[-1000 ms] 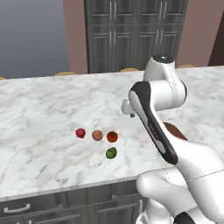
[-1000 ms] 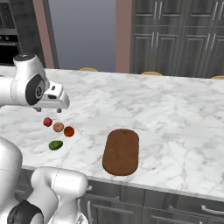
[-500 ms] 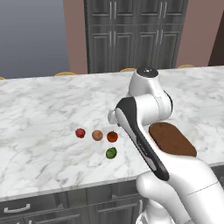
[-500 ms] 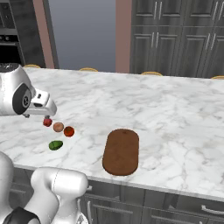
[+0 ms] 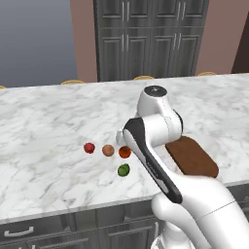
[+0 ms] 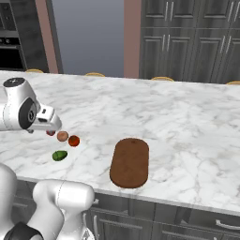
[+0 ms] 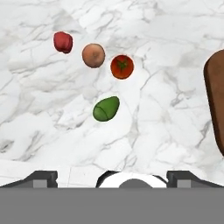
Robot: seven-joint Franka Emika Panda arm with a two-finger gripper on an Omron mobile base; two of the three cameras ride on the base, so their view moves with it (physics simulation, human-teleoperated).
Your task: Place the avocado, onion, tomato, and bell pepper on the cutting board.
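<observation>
Four small produce items lie on the marble counter [image 7: 175, 35]. The crimson bell pepper [image 7: 63, 42], tan onion [image 7: 93, 55] and orange-red tomato [image 7: 121, 67] form a row. The dark-green avocado [image 7: 106, 108] lies nearer the hand, below the tomato. My gripper [image 7: 113, 178] hangs above them, open, with its dark fingertips [image 7: 41, 177] wide apart and nothing between them. The reddish-brown cutting board [image 7: 215, 105] lies to the right of the produce, bare. From the base I see the avocado [image 5: 123, 169], the onion [image 5: 108, 150], the tomato [image 6: 73, 140] and the board [image 6: 130, 162].
My white arm [image 5: 155, 126] stands between the produce and the cutting board [image 5: 192, 155] in the left base view. Dark cabinets [image 5: 146, 39] rise behind the counter's far edge. The counter's front edge [image 6: 140, 197] runs just below the board.
The arm has swung left across the counter, uncovering the cutting board in the left base view, and the hand has come down over the produce. The produce and board have not moved.
</observation>
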